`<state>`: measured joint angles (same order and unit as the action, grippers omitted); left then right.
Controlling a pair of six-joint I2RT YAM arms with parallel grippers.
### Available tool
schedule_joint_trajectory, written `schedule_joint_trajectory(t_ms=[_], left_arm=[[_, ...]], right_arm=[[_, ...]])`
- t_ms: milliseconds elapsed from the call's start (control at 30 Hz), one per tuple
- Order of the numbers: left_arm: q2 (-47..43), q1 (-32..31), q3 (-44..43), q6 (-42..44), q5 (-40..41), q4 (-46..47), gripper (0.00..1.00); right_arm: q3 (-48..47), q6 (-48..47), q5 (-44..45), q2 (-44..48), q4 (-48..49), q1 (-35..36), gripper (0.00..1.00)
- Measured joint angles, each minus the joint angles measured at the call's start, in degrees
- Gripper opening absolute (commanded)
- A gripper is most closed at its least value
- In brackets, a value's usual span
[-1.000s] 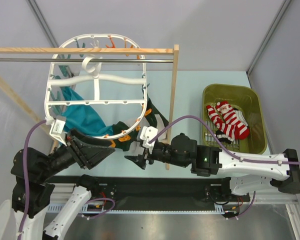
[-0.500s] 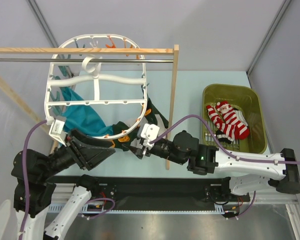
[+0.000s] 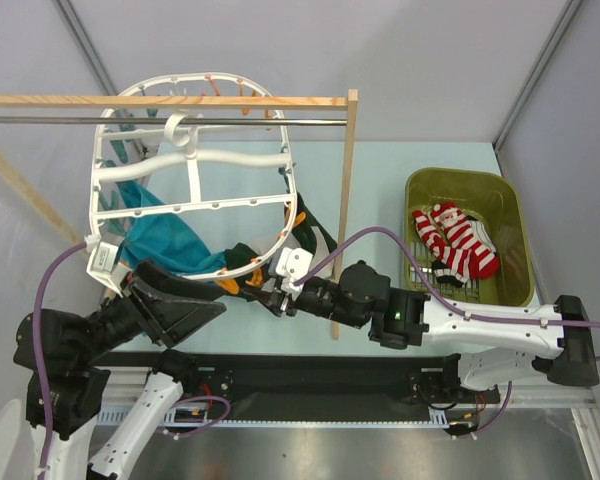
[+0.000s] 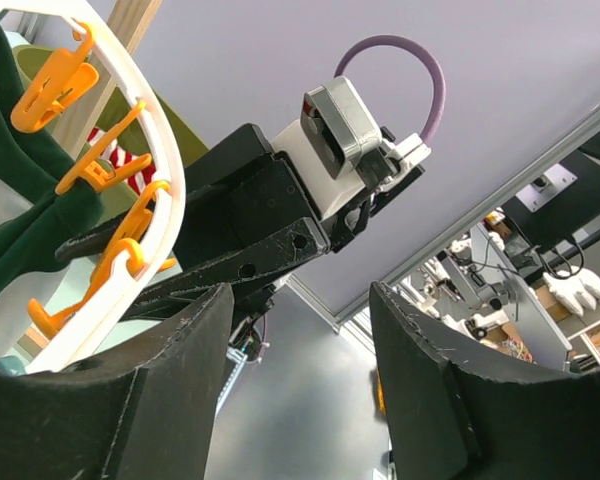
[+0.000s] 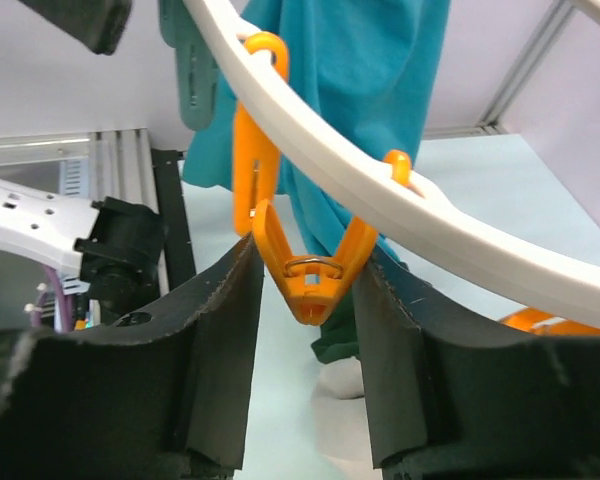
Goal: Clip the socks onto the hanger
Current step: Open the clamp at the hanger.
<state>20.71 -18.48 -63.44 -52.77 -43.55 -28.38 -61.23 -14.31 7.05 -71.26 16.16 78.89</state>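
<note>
Squarely between right gripper [image 5: 308,262] jaws, an orange hanger clip [image 5: 310,282].

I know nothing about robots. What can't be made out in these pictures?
- How many red-and-white striped socks lie in the olive plastic bin: top view, heaped on each other.
- Far rim of the white plastic oval hanger: top view, crossed by the wooden rail; clips there too small to count.
- Where the dark green garment is fastened: top view, hanger rim and right arm cover it.
</note>
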Motion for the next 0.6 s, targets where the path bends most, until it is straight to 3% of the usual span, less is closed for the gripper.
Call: schedule_joint_trajectory(t_ms=[167,400,600], left_arm=[[0.0,0.0,0.09,-0.68,-0.66,0.28,0.66],[-0.13,-0.04,1.6,-1.92,-1.7,2.25,0.68],[-0.57,-0.04,1.51,-2.19,-1.64,1.75,0.7]], right_arm=[[-0.09,3.1,-3.04,0.13,-2.23,-0.26,0.51],[0.52,7.34,-3.17,2.91,-3.93,-1.11,0.46],[0.72,11.06,-4.37,4.28,-3.26,-2.99,0.21]])
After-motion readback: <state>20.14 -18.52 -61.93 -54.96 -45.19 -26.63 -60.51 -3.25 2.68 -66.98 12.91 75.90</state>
